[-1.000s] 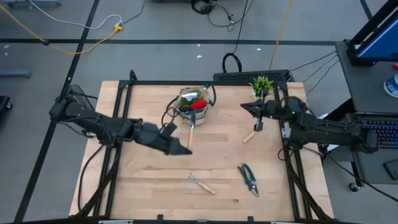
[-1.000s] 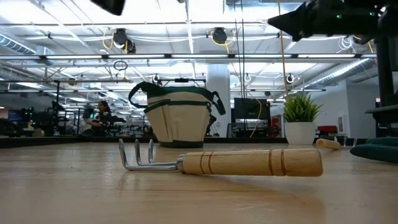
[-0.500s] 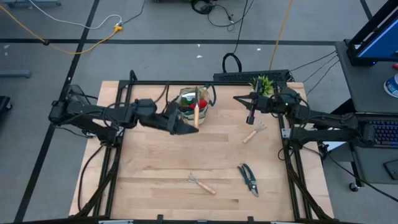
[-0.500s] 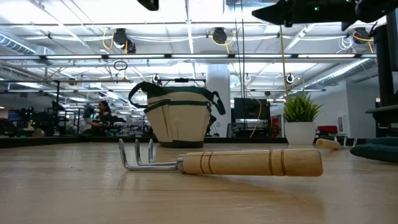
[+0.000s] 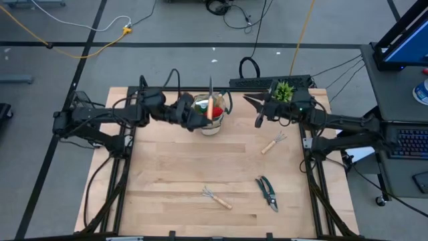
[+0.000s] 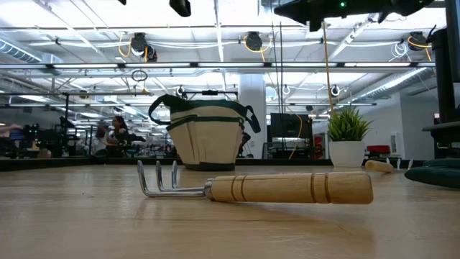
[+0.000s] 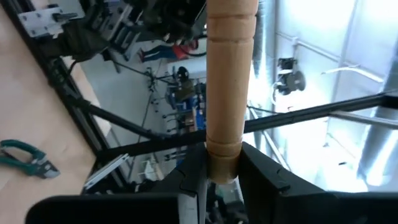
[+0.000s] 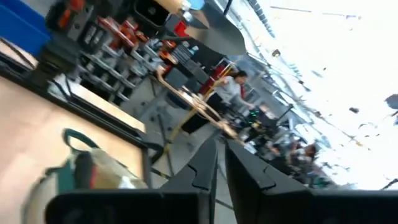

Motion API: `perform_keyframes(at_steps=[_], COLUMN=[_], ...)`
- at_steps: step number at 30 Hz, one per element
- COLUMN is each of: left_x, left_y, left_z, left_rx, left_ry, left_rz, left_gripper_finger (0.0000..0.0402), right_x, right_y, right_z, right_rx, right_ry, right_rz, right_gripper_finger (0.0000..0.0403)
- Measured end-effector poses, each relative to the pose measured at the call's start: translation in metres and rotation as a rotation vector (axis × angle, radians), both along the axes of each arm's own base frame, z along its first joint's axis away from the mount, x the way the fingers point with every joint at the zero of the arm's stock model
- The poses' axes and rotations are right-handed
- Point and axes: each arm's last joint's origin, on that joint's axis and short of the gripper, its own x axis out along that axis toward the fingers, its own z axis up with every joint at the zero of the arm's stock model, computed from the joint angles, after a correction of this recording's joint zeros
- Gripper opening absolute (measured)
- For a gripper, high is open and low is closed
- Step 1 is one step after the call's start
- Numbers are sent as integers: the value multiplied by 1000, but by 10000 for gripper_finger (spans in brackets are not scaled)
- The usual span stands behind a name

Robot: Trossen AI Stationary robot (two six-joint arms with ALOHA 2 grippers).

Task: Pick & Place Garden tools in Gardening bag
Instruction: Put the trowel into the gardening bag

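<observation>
The beige gardening bag (image 5: 219, 122) with green trim stands at the table's far middle (image 6: 208, 137). My left gripper (image 5: 202, 119) hovers over it, shut on a wooden-handled trowel (image 5: 210, 100) whose silver blade points toward the far edge. My right gripper (image 5: 257, 115) hangs high to the right of the bag, beside the potted plant (image 5: 282, 90). Its fingers (image 8: 208, 165) are shut to a narrow slit with nothing between them. A hand rake (image 5: 216, 197), pruning shears (image 5: 267, 192) and another wooden-handled tool (image 5: 273, 142) lie flat on the table. My left gripper pinches the trowel's wooden handle at its free end (image 7: 222, 163) between its two fingers. The fingers come roughly level from the table's left and lie across the handle. The trowel is lifted clear, above the bag's opening.
The potted plant stands at the far right corner (image 6: 347, 137). Black frame rails (image 5: 127, 154) run along the table's left, right and far edges. Bare wood lies between the bag and the rake.
My left gripper has swung from the table's middle toward the far edge and upward, carrying the trowel over the bag. My right gripper has risen from the wooden-handled tool on the right and moved toward the far edge and left, rolling as it went; that tool lies on the table.
</observation>
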Motion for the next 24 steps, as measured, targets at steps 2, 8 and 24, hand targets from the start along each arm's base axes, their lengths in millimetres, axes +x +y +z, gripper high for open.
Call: perform_keyframes(at_steps=[2,8,24], left_x=[-1,-4,-4], left_y=[5,17,23], left_z=[2,2,1], left_rx=[-14,-74,-234], left_ry=[-11,7,42], left_rz=[2,9,48], left_gripper_finger=[68,68,68], right_x=[5,18,50], right_y=[2,10,29], right_z=[3,6,3], right_rx=[-44,-170,-389], right_ry=[12,68,1], right_rz=[-18,-50,-8], right_gripper_finger=[36,65,159])
